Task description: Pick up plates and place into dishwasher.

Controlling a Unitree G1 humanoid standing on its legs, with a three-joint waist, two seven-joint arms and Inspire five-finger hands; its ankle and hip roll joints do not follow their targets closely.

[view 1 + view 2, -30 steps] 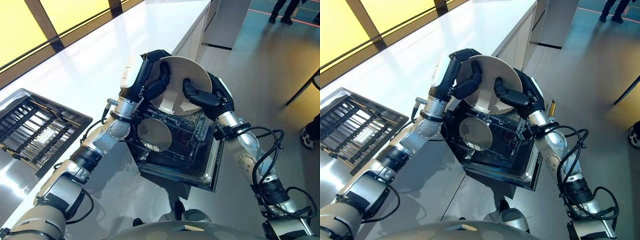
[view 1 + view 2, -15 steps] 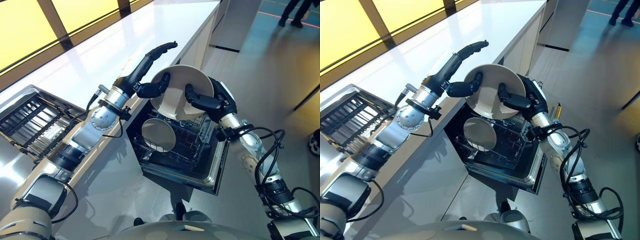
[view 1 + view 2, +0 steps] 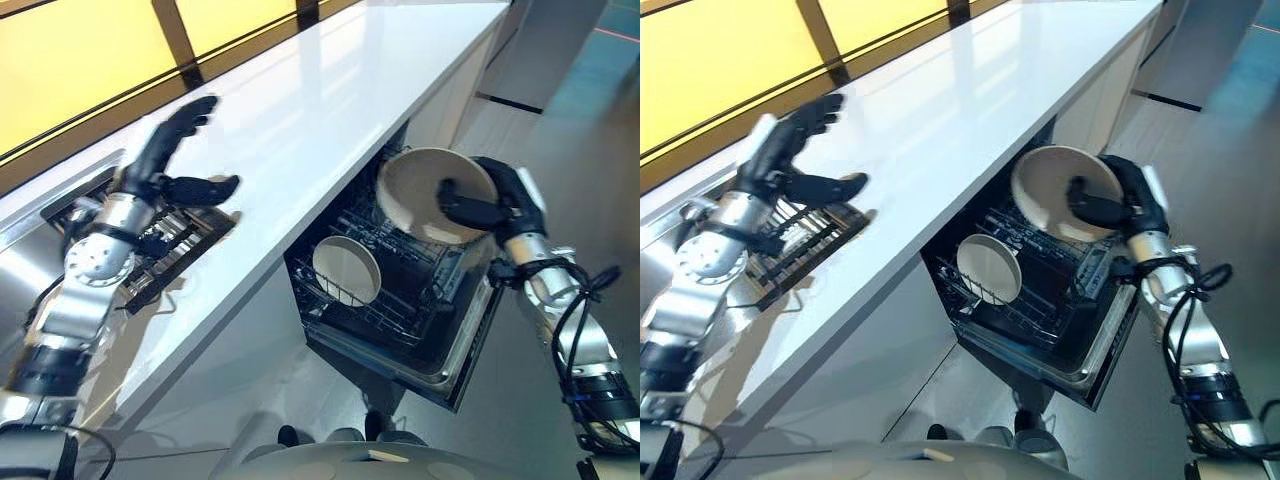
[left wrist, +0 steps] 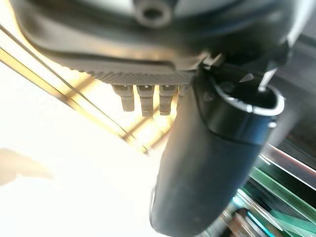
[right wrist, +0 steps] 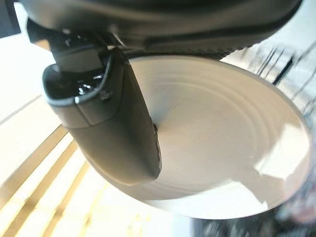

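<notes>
So the right hand (image 3: 500,200) has a cream plate (image 3: 425,190) pinched at its rim, thumb across the plate's inner face and the fingers wrapped round the back, and it's holding it tilted up on edge just above the open dishwasher (image 3: 400,290). In the right wrist view you can see the thumb (image 5: 116,123) pressed flat on the plate's ringed inside surface, so that grip looks solid. The plate isn't in the rack, it hangs over the back part of the dark wire rack (image 3: 390,300), up near the edge of the white countertop (image 3: 300,110). There's a second plate (image 3: 346,270) already standing upright in the rack, toward the front-left of it, well below the held one and not touching it. The dishwasher door (image 3: 470,350) is dropped open toward the robot. The left hand (image 3: 165,170) is way off to the other side, raised over the countertop by the sink area, fingers spread out straight with the thumb sticking out, holding nothing. Right under it is a dark slatted drying rack (image 3: 175,245) set into the counter. Big yellow window panels (image 3: 80,60) run along the far side of the counter.
</notes>
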